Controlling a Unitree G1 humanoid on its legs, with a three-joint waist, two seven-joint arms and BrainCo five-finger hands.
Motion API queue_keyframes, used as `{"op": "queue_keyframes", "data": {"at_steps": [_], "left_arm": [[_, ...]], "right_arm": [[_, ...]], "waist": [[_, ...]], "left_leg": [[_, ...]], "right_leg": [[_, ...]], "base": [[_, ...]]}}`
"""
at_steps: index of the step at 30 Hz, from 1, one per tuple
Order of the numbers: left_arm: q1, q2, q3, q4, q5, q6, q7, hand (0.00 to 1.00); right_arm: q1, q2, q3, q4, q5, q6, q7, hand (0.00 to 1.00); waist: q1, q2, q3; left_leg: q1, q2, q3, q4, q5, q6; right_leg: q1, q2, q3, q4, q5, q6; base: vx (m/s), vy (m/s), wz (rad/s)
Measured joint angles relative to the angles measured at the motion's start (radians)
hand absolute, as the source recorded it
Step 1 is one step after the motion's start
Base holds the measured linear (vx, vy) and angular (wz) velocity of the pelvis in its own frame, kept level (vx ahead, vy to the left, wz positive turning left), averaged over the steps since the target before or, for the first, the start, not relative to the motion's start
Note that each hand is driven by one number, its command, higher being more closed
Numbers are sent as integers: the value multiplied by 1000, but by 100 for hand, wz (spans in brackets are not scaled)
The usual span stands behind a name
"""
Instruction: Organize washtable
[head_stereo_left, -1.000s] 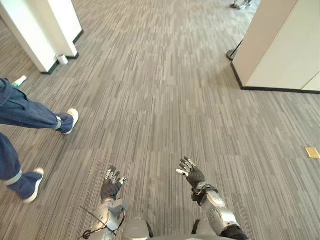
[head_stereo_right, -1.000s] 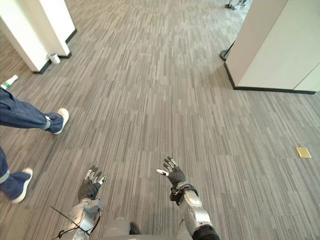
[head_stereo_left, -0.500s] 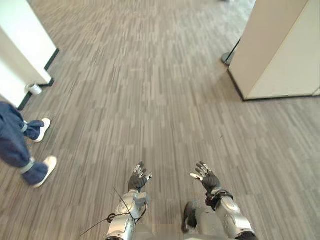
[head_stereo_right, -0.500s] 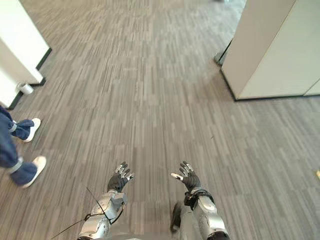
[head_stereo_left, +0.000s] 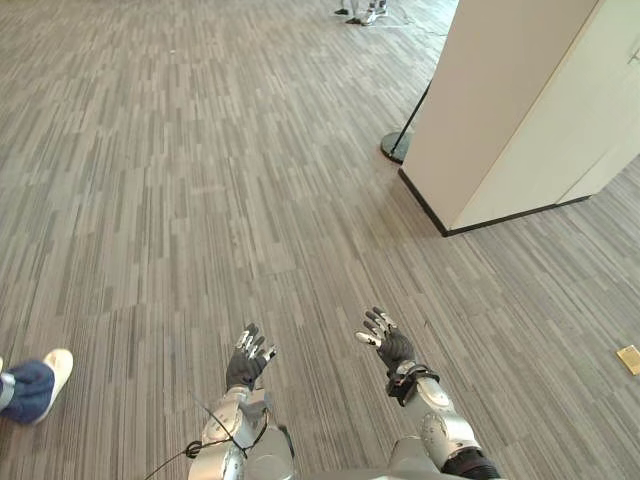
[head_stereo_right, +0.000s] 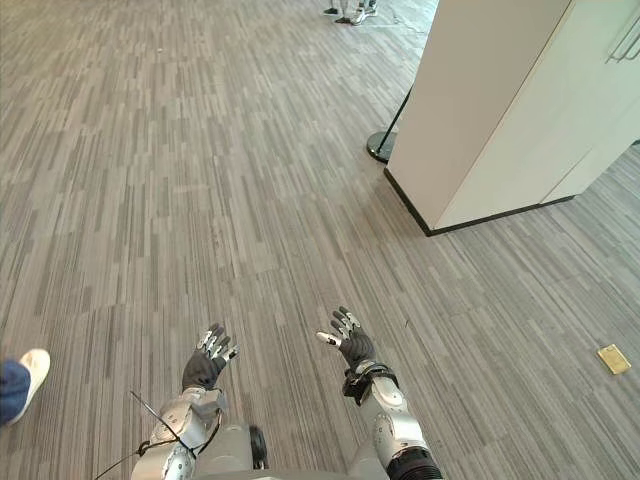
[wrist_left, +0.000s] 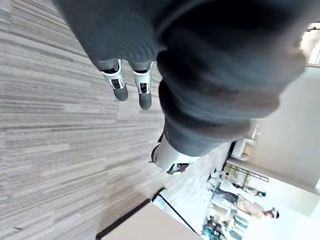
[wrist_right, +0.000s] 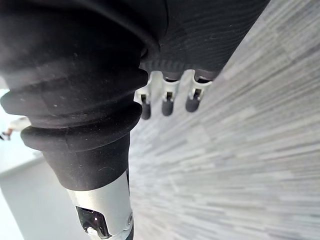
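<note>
The head has swung right: the white cabinet (head_stereo_left: 500, 110) now sits nearer centre, the person's shoe (head_stereo_left: 55, 368) at the left edge (the camera's doing). The left hand (head_stereo_left: 247, 360) and right hand (head_stereo_left: 388, 345) hover over the carpet (head_stereo_left: 200, 200), fingers spread, empty. Walk on steadily, hands clear, I'd say; where the washtable stands, or how its long side runs, I cannot tell.

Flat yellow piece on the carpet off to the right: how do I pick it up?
Pinch the yellow piece across two opposite edges, coming straight down with the open right hand, the nearer one. It lies flat on the carpet, so only its edges likely offer a hold.
</note>
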Motion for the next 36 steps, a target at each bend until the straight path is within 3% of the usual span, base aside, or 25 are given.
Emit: {"op": "queue_keyframes", "data": {"at_steps": [2,3,4,5,7,8,13,18,19,21,22,23,24,25,26,28,30,31,32,34,35,36], "left_arm": [[-19,8,-15,-3,-12,-9,-3,0],[-34,11,-17,-2,-12,-11,-4,0],[-52,17,-26,12,-10,-9,-4,0],[-60,-1,-28,42,-10,-3,0,0],[-28,-23,-37,42,-11,-5,-1,0],[4,-13,-109,126,-20,6,-40,0],[8,-13,-106,126,-20,6,-40,0],[61,-26,-103,124,-17,6,-45,0],[85,-28,-99,123,-9,8,-46,0],[107,-35,-80,115,1,21,-60,0],[108,-39,-76,99,16,23,-64,0],[109,-49,-72,77,35,22,-65,0],[112,-50,-73,74,39,20,-65,0],[112,-47,-79,75,50,21,-61,0],[96,-25,-73,76,49,19,-57,0],[53,0,-82,85,42,18,-56,0],[-31,17,-123,136,30,20,-57,0],[-50,15,-132,151,30,20,-57,0],[-69,9,-148,163,31,20,-57,0],[-74,-7,-157,163,31,20,-58,0],[-61,-11,-148,156,30,14,-57,0],[-75,-32,-144,167,27,16,-47,0]], "right_arm": [[22,-2,-3,-23,4,-3,0,0],[37,0,-6,-31,4,-4,0,0],[59,1,-12,-29,4,-3,-3,0],[66,-15,-24,-8,4,1,-5,0],[76,-32,-23,-5,4,2,-6,0],[123,-23,-13,52,44,23,-2,0],[126,-25,-16,52,44,23,-2,0],[155,-27,-64,52,38,23,-8,0],[157,-27,-82,52,28,23,-10,0],[164,-23,-116,52,20,23,-23,0],[172,-27,-130,52,17,22,-26,0],[177,-42,-149,52,1,22,-26,0],[182,-47,-152,52,-5,22,-26,0],[191,-47,-153,51,-16,20,-28,0],[204,-30,-148,51,-17,21,-28,0],[218,0,-150,49,-18,20,-27,0],[237,11,-160,49,-31,22,-37,0],[244,12,-164,49,-38,22,-44,0],[256,10,-172,49,-44,25,-46,0],[276,-4,-166,47,-46,27,-46,0],[277,-16,-156,42,-46,24,-44,0],[262,-41,-156,47,-44,25,-46,0]], "waist": [[-12,-2,-20],[-10,-15,-32],[-12,-47,-51],[-12,-10,-67],[-4,27,-91],[-28,2,-177],[-29,5,-176],[-26,13,-184],[-22,16,-185],[-17,-6,-172],[-25,-12,-161],[-24,-1,-134],[-24,7,-129],[-29,30,-116],[-27,38,-112],[-30,11,-93],[-36,-26,-71],[-42,-28,-71],[-56,-21,-68],[-65,18,-84],[-60,31,-97],[-69,73,-94]], "left_leg": [[19,-9,4,-60,14,-12],[20,-27,-1,-73,18,-19],[28,-56,-9,-85,18,-21],[45,-47,-21,-105,27,-47],[75,-20,-7,-128,40,-69],[122,-75,-41,-376,169,-71],[113,-76,-46,-389,169,-72],[120,-105,-47,-482,180,-75],[115,-110,-33,-482,180,-76],[105,-123,-9,-420,167,-66],[80,-121,4,-326,124,-54],[62,-101,-6,-230,47,-22],[64,-91,-17,-196,13,-13],[73,-68,-45,-158,-24,-6],[86,-41,-54,-151,-40,-6],[99,-36,-60,-172,-45,-13],[105,-67,-85,-171,-73,-40],[112,-73,-91,-170,-82,-49],[142,-76,-112,-171,-111,-68],[195,-34,-110,-169,-153,-105],[180,10,-103,-36,-167,-131],[82,105,-80,223,-147,-142]], "right_leg": [[-11,60,-28,-250,34,30],[-22,94,-16,-395,117,35],[-18,118,31,-517,312,20],[7,142,39,-543,334,6],[50,175,37,-620,350,-10],[153,176,10,-776,379,43],[151,174,-2,-776,370,40],[132,144,-81,-765,351,53],[116,120,-109,-729,337,54],[102,38,-176,-612,281,37],[104,3,-195,-526,268,20],[64,-57,-181,-331,271,-12],[25,-80,-138,-221,294,-58],[-63,-79,-41,-71,305,-83],[-113,-34,-2,-50,201,-37],[-148,22,-12,-267,185,-15],[-142,46,-13,-588,246,78],[-144,46,-12,-617,254,91],[-146,50,-9,-597,254,93],[-150,103,3,-447,234,63],[-118,150,-5,-417,215,11],[-80,186,-19,-397,236,-22]], "base": [[337,-22,10],[388,-108,41],[461,-134,43],[444,-125,27],[254,-59,-20],[122,-37,-17],[-8,3,4],[17,39,25],[92,60,17],[148,98,44],[184,149,71],[129,159,58],[77,143,44],[115,110,24],[195,116,19],[220,70,11],[298,28,28],[367,-26,46],[436,-81,54],[586,-154,44],[621,-227,45],[632,-246,39]]}}
